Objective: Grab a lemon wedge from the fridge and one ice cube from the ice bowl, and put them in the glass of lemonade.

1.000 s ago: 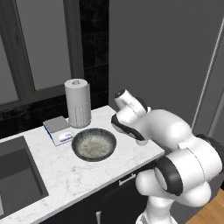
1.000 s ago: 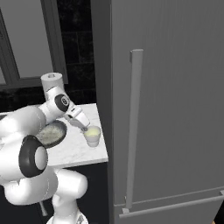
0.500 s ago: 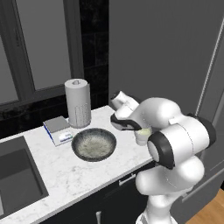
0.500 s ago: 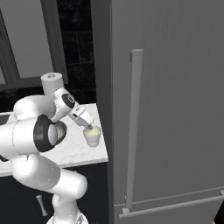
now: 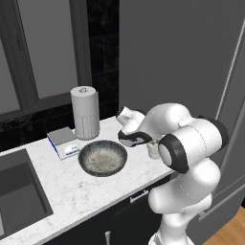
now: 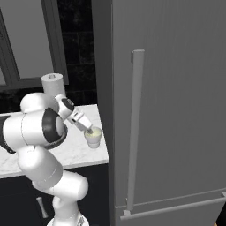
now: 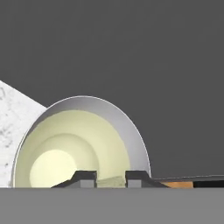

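**Lemon wedge poised over the glass**

We hold the end effector (image 7: 111, 180) just above the glass of lemonade (image 6: 93, 137), its fingers pinching the lemon wedge (image 7: 110, 182), a small pale yellow-green sliver; the glass stands on the worktop (image 5: 57, 186) beside the closed fridge (image 6: 176, 110); next we judge a release, then the ice bowl (image 5: 102, 157).

Lemon wedge over the glass of lemonade, fridge shut beside it

The glass of lemonade (image 6: 93, 137), a small pale cup of pale yellow liquid, stands upright near the counter's end, just beside the fridge (image 6: 176, 101), whose tall grey door is closed. The yellow-green lemon wedge (image 7: 110, 182) sits directly above the glass's open mouth. The wide dark ice bowl (image 5: 102, 158), speckled inside, lies left of the glass
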